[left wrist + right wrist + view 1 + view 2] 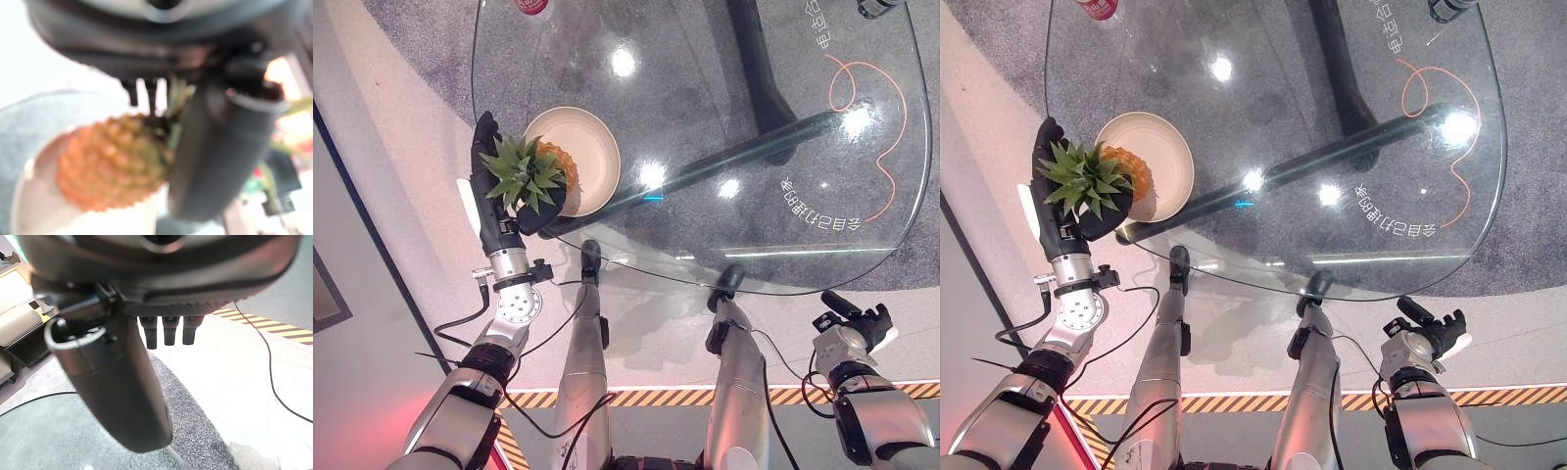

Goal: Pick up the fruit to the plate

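**Pineapple over the plate near its rim: risks as the hand leaves**

The pineapple is beside the open left hand, whose dark fingers are stretched out beside the fruit just below its green crown. The fruit is over the left side of the cream plate, which stands at the left edge of the glass table. In the left wrist view the orange body is seen against the plate's pale surface; whether it already touches the plate cannot be told.

The main risk is judged to be an off-centre placement. Because the body lies toward the plate's rim on the side nearest the table's edge, it could tip over the rim when nudged, roll along the smooth glass and be lost off the left edge. The plate itself could be pushed or tilted if the hand is lowered onto its rim. The leaves could also catch between the fingers as these are drawn away, so that the fruit is dragged back out.

The right hand is held low beyond the near edge of the table, its fingers relaxed and nothing held in it.
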`<state>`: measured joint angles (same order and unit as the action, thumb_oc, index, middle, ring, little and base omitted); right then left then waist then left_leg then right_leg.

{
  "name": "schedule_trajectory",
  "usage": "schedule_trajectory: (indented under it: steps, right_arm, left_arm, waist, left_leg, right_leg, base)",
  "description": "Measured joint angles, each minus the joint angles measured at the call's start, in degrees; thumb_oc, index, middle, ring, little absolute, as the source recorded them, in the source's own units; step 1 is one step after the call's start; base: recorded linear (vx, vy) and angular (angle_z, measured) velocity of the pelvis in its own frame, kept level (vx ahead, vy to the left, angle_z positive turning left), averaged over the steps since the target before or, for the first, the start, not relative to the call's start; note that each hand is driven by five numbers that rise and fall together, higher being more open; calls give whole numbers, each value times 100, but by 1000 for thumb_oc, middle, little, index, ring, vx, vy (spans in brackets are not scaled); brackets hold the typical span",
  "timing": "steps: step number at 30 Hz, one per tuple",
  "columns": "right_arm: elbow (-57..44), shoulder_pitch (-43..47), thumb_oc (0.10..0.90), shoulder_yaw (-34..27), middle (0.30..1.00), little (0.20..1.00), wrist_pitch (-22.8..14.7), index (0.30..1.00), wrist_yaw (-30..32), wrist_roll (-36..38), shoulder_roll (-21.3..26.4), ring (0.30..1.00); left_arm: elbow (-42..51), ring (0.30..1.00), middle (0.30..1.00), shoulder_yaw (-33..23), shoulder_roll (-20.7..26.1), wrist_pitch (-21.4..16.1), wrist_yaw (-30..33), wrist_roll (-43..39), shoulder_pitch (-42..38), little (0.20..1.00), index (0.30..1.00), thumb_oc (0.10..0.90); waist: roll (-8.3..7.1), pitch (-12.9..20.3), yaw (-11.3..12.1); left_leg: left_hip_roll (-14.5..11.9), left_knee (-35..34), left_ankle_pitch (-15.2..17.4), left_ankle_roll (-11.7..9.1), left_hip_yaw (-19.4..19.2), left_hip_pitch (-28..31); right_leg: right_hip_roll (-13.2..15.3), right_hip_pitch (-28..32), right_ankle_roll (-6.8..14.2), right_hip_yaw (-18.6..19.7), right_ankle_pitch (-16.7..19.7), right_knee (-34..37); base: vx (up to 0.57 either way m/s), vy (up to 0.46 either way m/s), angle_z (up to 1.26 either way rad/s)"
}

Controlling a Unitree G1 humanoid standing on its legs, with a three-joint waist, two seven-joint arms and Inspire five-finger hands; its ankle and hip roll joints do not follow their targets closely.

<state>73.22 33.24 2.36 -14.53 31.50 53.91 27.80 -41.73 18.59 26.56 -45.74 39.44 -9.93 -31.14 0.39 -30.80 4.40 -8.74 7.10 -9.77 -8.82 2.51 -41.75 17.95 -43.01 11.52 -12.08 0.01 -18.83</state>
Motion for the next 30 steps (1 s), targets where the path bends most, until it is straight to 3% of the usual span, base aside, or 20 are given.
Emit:
schedule_trajectory:
  steps: [17,30]
  right_arm:
    - [-22,-18,800,1,900,900,12,900,0,-3,12,900]
    - [-57,-45,800,-29,900,900,12,900,1,-5,11,900]
  left_arm:
    - [73,900,900,-31,-91,-20,-554,-758,-41,900,900,800]
    - [243,900,900,-196,-214,-15,-1284,-1846,44,900,900,800]
  waist:
    - [1,0,-7]
    - [1,0,-6]
  left_leg:
    - [1,-5,0,0,2,-3]
    - [2,-4,0,0,15,-16]
  right_leg:
    - [0,-2,5,1,-8,-3]
    - [0,-2,7,-11,-13,-2]
  base:
    - [0,0,0]
    - [0,0,0]
